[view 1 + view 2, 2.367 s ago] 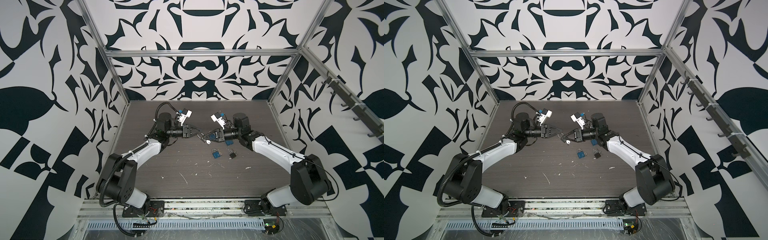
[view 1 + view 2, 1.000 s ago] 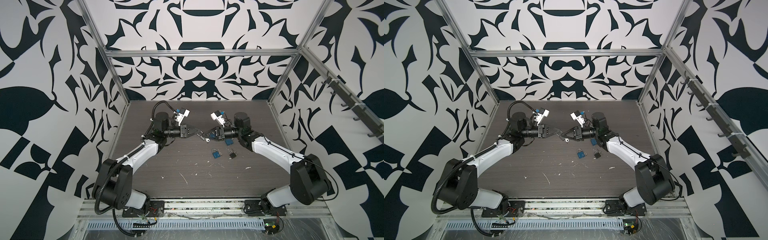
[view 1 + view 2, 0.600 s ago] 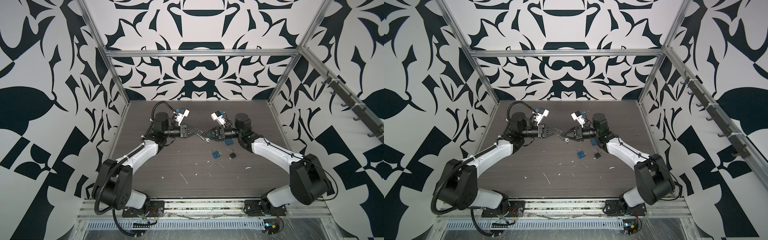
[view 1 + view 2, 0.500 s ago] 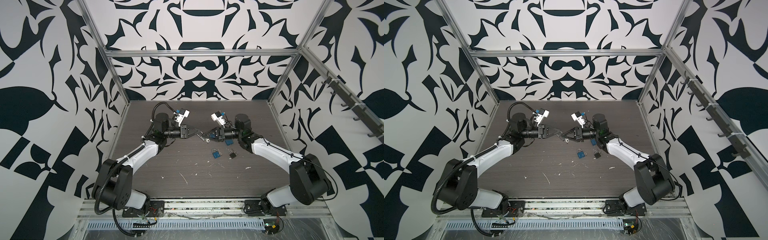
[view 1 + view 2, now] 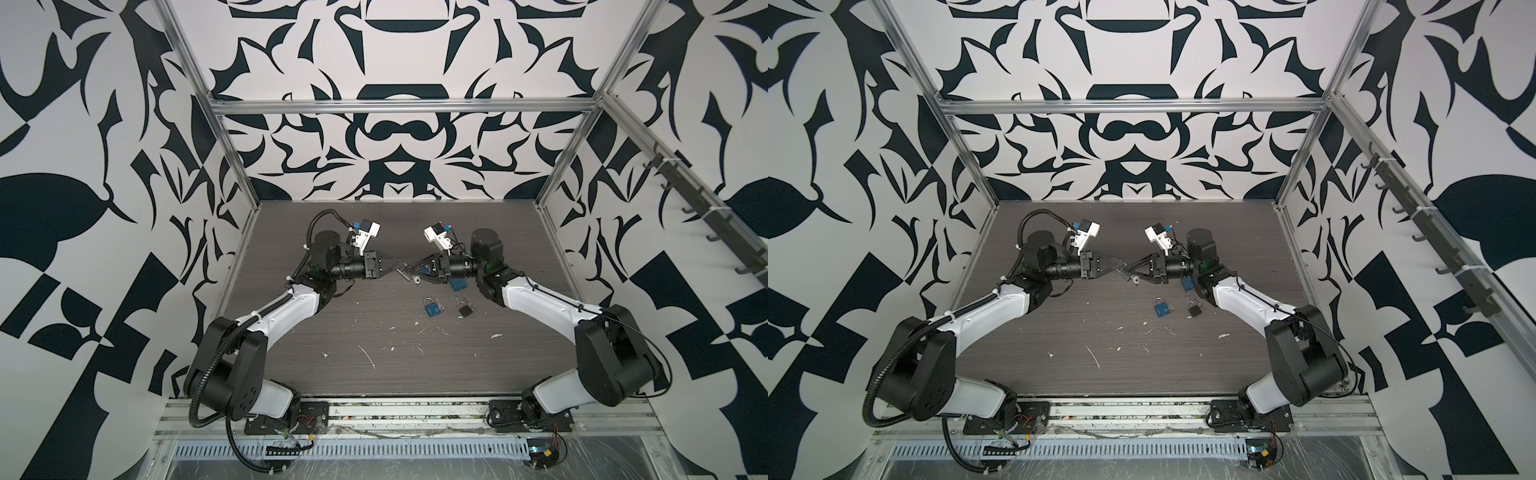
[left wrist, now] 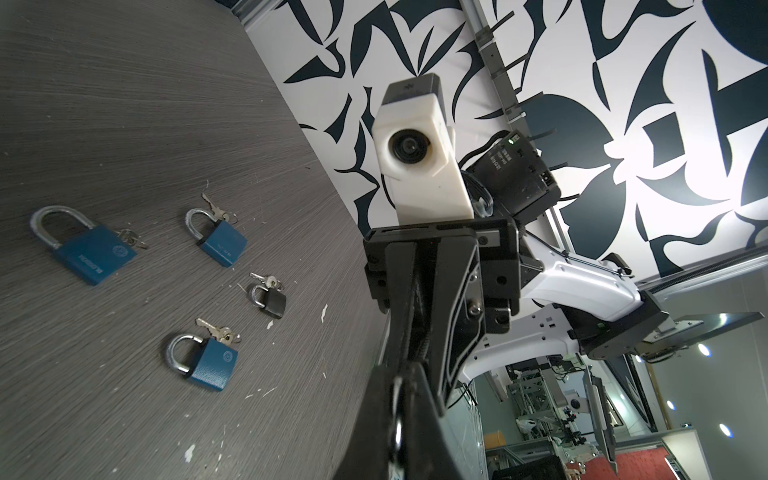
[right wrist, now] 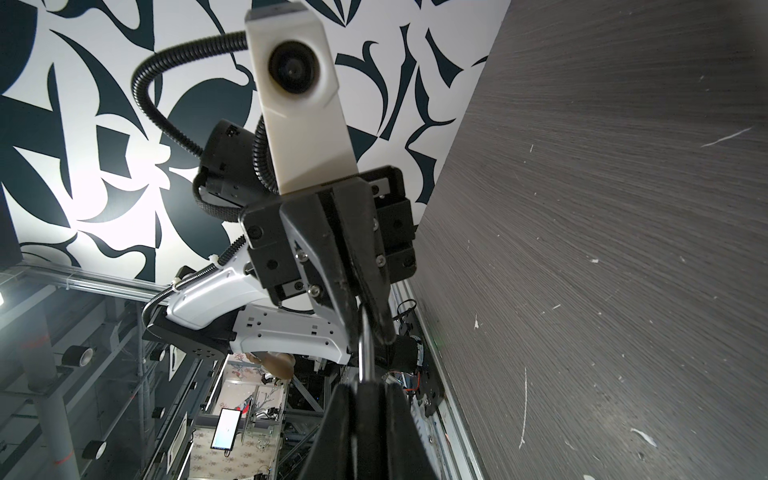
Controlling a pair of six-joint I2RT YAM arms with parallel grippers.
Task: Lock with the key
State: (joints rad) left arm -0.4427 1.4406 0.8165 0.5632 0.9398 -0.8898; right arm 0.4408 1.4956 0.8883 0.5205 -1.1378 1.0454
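I'm operating inside a robotics lab: aluminium frame (image 5: 399, 107), patterned wall panels (image 5: 395, 50), a lit monitor (image 7: 226, 432) and ceiling lights (image 6: 704, 349) beyond.

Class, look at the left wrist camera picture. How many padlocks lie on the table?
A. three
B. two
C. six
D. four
D: the table bears a big blue padlock, two smaller blue padlocks and a black padlock.
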